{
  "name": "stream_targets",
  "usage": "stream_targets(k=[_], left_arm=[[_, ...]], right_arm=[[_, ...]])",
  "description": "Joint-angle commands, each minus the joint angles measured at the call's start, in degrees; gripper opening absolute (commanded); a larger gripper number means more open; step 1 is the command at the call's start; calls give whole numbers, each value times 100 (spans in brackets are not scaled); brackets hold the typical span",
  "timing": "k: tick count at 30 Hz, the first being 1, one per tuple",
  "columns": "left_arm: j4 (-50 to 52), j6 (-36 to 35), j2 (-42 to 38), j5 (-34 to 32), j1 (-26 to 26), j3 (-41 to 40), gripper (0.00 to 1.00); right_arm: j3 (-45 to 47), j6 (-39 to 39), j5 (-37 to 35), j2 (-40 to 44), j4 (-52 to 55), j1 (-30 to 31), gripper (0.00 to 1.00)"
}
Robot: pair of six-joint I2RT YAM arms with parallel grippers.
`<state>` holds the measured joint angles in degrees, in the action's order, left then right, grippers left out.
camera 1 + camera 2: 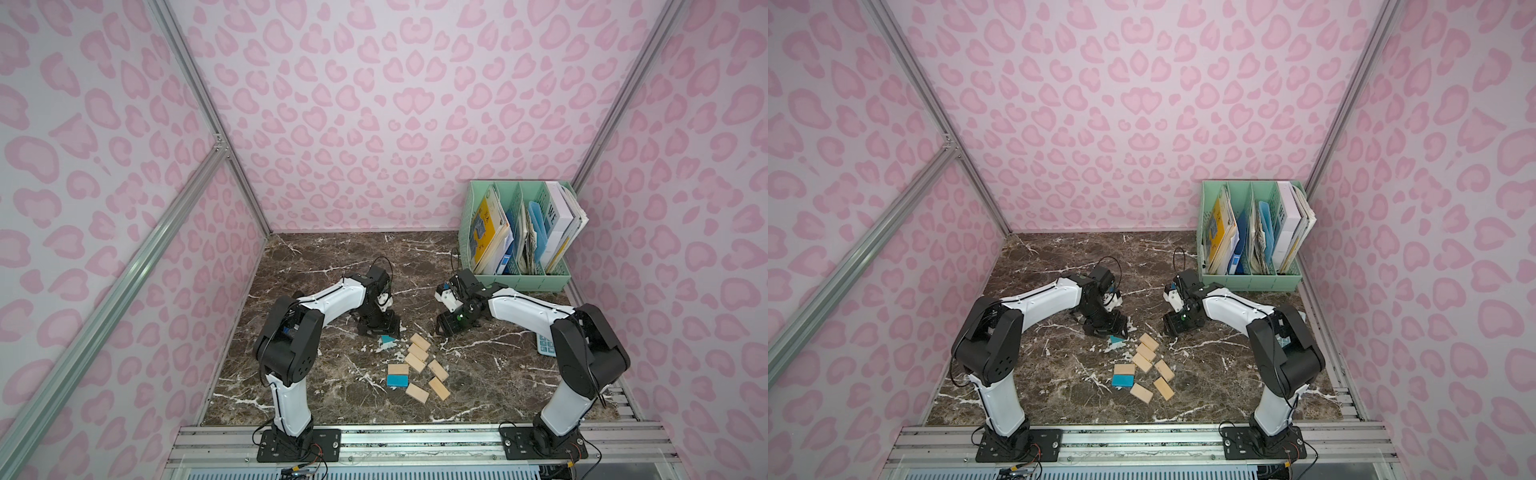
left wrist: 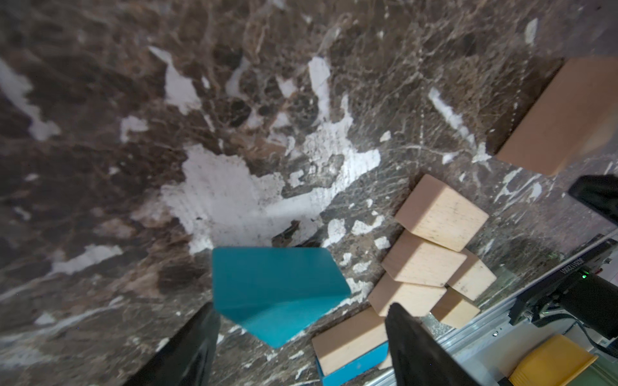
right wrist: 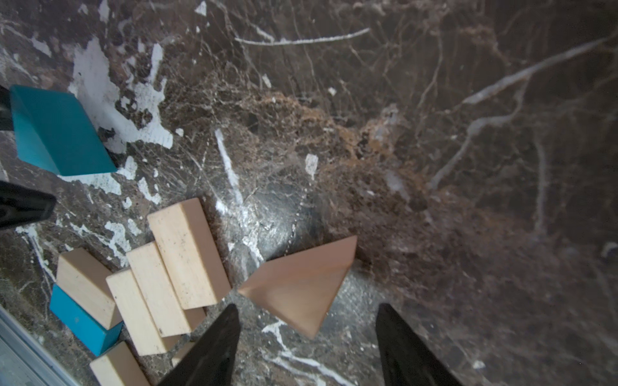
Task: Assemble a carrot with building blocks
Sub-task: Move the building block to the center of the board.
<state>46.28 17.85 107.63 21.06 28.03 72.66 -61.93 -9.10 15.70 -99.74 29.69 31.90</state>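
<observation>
Barely started when I checked: the building blocks (image 1: 417, 361) lay loosely bunched mid-tabletop (image 1: 316, 266), my left fingers (image 2: 411, 341) apart around the blue triangle (image 2: 277, 284), right fingers (image 3: 214, 344) apart around the tan triangle (image 3: 301, 284), neither gripped nor placed.

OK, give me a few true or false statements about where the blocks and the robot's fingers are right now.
1. The blue triangle sits between the left fingers. True.
2. The right fingers are shut on a tan rectangle. False: they stand open, with the tan triangle between them.
3. The blue rectangle touches a tan rectangle. True.
4. The green file rack is empty. False: it holds books and papers.
</observation>
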Motion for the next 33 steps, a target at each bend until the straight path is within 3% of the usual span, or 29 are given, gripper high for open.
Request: stream_targets(k=[1, 13, 20, 33], left_arm=[[84, -14, 72, -60, 8, 39, 79], [215, -18, 411, -162, 19, 345, 76], [298, -103, 375, -194, 27, 287, 71], [340, -370, 259, -504, 97, 163, 71]], right_arm=[[-47, 119, 93, -43, 45, 9, 66], [-158, 382, 186, -224, 155, 87, 64], [-240, 450, 84, -335, 239, 173, 64], [-258, 495, -76, -397, 273, 176, 62]])
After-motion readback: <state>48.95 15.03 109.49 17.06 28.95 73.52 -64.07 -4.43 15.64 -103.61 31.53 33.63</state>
